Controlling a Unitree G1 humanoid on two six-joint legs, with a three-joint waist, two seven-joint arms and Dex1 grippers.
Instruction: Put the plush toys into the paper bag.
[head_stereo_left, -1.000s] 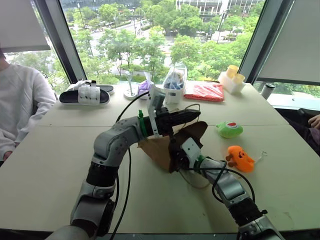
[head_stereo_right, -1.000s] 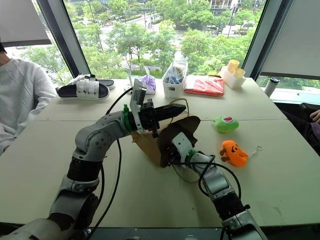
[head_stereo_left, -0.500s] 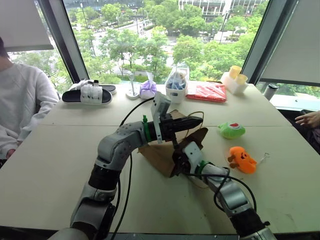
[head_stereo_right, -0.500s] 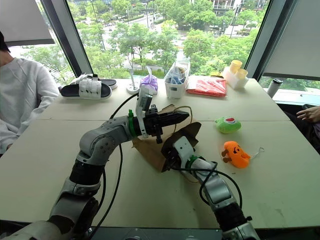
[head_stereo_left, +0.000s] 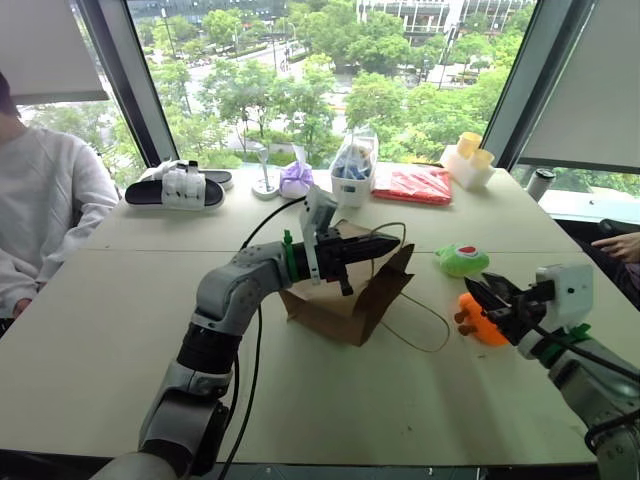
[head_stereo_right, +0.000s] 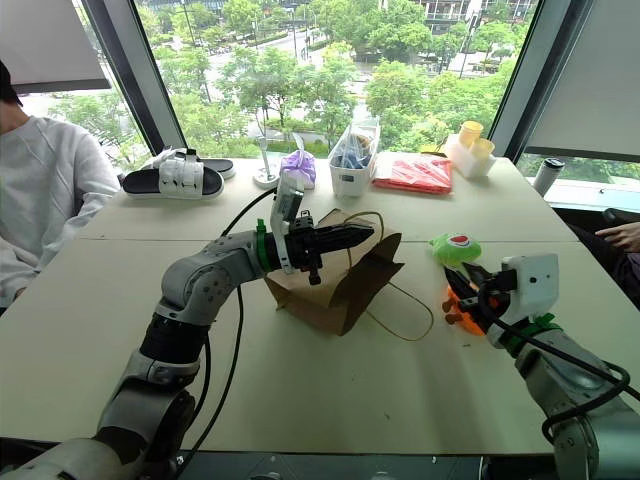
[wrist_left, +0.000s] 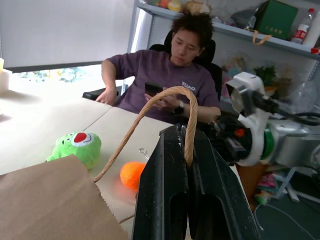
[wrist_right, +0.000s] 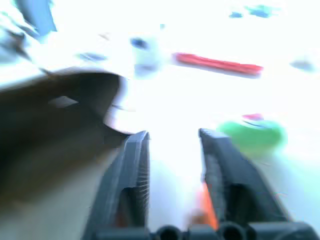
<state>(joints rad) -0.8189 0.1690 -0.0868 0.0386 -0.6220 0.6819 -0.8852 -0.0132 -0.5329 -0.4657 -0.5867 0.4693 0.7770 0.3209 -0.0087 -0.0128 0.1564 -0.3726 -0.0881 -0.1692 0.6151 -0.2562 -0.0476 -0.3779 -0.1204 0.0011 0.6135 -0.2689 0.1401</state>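
Standing open on the table (head_stereo_left: 110, 340), the paper bag (head_stereo_left: 345, 300) is held up by the left gripper (head_stereo_left: 385, 243). Green plush toy (head_stereo_left: 461, 260) and orange plush toy (head_stereo_left: 478, 322) lie beside it.

Left wrist view: jaws pressed together, pinching the bag's handle (wrist_left: 170, 100).

Right wrist view: right gripper (wrist_right: 172, 150) jaws spread, empty, near both toys.
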